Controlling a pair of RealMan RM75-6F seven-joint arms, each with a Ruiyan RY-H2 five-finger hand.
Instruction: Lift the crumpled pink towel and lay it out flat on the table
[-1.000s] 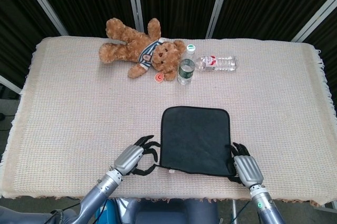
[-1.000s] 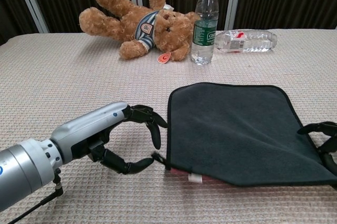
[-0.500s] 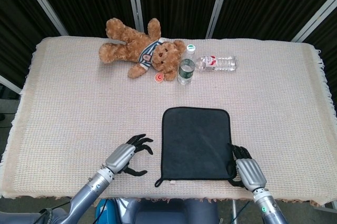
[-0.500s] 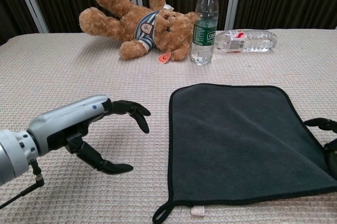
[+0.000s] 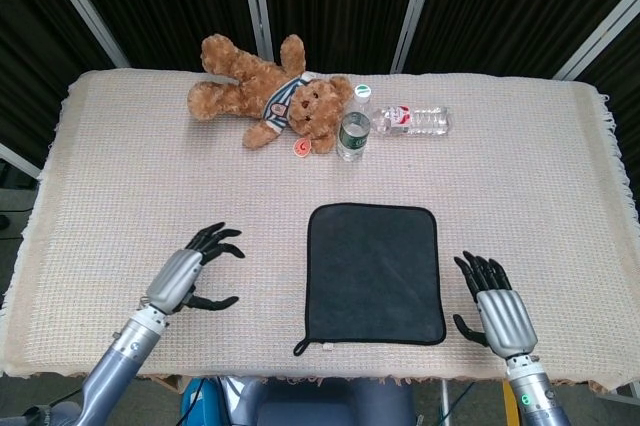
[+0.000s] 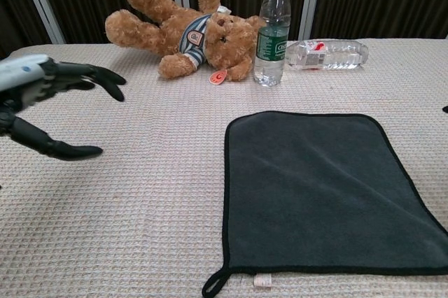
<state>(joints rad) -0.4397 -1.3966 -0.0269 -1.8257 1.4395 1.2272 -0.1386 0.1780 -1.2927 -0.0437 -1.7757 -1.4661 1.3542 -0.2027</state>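
Note:
The towel point(image 5: 373, 271) point(image 6: 322, 193) lies spread flat on the table near the front edge. Its dark grey face is up, and a small loop and tag sit at its near left corner. My left hand point(image 5: 190, 276) point(image 6: 42, 95) hovers well to the left of it, fingers apart, holding nothing. To the right of the towel, my right hand point(image 5: 495, 311) is also empty with its fingers spread, clear of the towel's edge. Only a dark sliver of the right hand shows at the chest view's right border.
A brown teddy bear point(image 5: 265, 91) point(image 6: 182, 29) lies at the back. Beside it stands an upright water bottle point(image 5: 353, 126) point(image 6: 271, 32), with a second bottle point(image 5: 415, 120) point(image 6: 327, 54) lying on its side. A beige woven cloth point(image 5: 120, 196) covers the table.
Both hands let go of the towel's near corners and drew away, the left far to the left, the right out to the right. The towel settled flat.

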